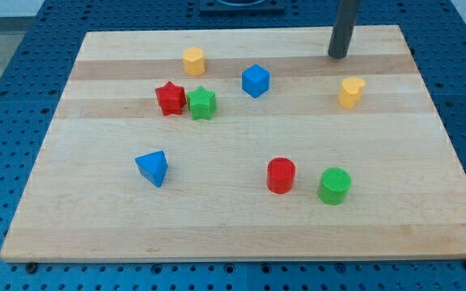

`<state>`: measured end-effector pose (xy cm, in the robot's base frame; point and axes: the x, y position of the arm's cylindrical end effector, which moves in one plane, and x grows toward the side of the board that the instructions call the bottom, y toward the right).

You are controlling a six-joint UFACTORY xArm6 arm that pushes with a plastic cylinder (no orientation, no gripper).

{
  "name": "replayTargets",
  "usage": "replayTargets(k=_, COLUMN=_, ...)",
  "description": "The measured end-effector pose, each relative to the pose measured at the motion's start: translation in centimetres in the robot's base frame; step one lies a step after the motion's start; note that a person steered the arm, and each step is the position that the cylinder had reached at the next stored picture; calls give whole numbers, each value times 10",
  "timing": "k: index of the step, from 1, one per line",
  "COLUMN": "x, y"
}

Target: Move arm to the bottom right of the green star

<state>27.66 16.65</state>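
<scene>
My tip (338, 56) sits at the view's top right of the wooden board (241, 234); plain rod, no pincer to read. Green star (202, 103) is left of centre, touching the red star (170, 99) on its left, well apart from my tip. 1 yellow hexagon (193, 61) above it, blue cube (256, 80) to its upper right.

Green star (202, 103) flat on board, touching red star (170, 99).
</scene>
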Motion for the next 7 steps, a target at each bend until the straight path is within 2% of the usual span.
replayTargets(k=2, x=54, y=-28)
replayTargets(k=4, x=70, y=-85)
replayTargets(k=6, x=137, y=-91)
replayTargets(k=7, x=148, y=-121)
